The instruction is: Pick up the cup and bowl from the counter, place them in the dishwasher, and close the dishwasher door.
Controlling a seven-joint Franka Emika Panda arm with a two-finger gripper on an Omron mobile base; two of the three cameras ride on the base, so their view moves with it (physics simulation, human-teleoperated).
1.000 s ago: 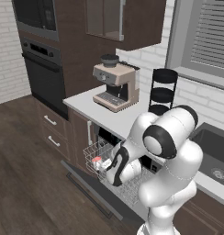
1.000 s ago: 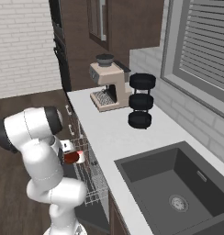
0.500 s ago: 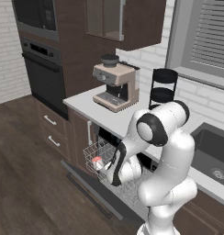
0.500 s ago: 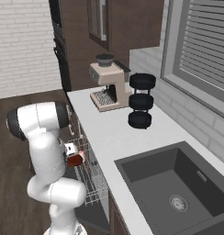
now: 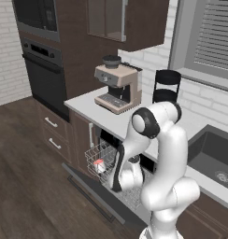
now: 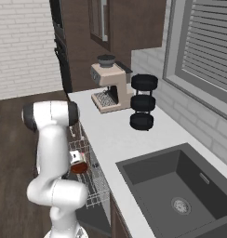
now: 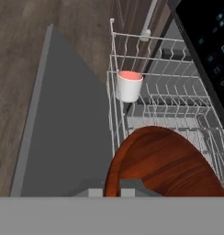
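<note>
Over the open dishwasher door (image 7: 63, 133), we are putting the bowl (image 7: 166, 163) in.
From the left, our arm bends low over the white wire rack (image 5: 106, 161), where the cup (image 5: 99, 165) already sits. From the right, the round, smooth red-brown bowl (image 6: 79, 166) hangs over the rack. From the hand, our gripper (image 7: 111, 189) is pinched almost shut on the bowl's rim; next we should lower it, let go, then shut the door.

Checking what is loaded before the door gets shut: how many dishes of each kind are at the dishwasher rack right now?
cup: 1, standing in the rack
bowl: 1, in the gripper over the rack
Total: 2
</note>
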